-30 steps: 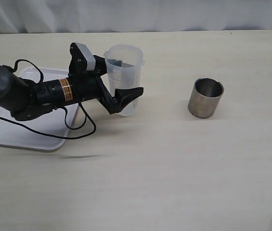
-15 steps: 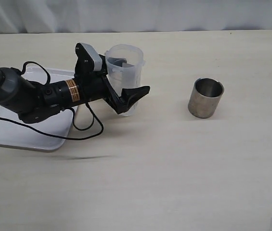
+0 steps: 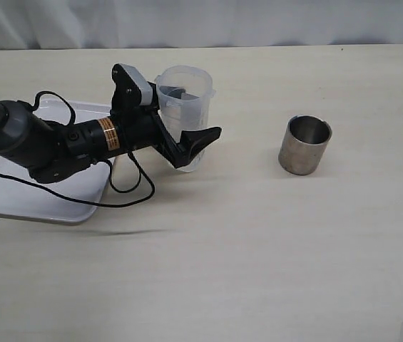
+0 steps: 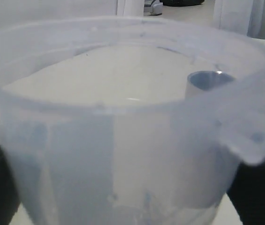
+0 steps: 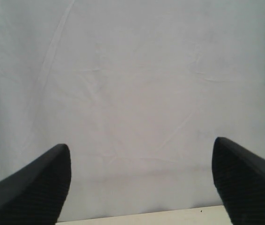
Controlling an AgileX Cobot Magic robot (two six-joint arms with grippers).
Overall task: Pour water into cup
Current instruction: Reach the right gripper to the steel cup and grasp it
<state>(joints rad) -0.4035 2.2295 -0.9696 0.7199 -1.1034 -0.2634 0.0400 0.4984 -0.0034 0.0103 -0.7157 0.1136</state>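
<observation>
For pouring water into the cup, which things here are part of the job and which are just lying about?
Part of the job: translucent beaker; left gripper around it; steel cup. The water is too faint to make out.
Lying about: white tray; right gripper, open, facing a curtain.

"What colours did the table (image 3: 258,235) and the tray (image 3: 8,198) show?"

"The table was pale beige with a faint wood grain. The tray was plain white."

"And the two vessels?"

"The beaker (image 3: 187,92) was translucent and milky, with a bluish tint. The cup (image 3: 303,151) was grey brushed metal, shiny inside."

"The machinery?"

"The left arm (image 3: 37,139) was black, ringed by an orange label (image 3: 105,134), with a light grey block (image 3: 133,82) on top. The left gripper (image 3: 195,114) was black, and so was the right gripper (image 5: 140,146), whose fingers (image 5: 34,192) were finely ribbed, against a creased white cloth (image 5: 132,70)."
</observation>
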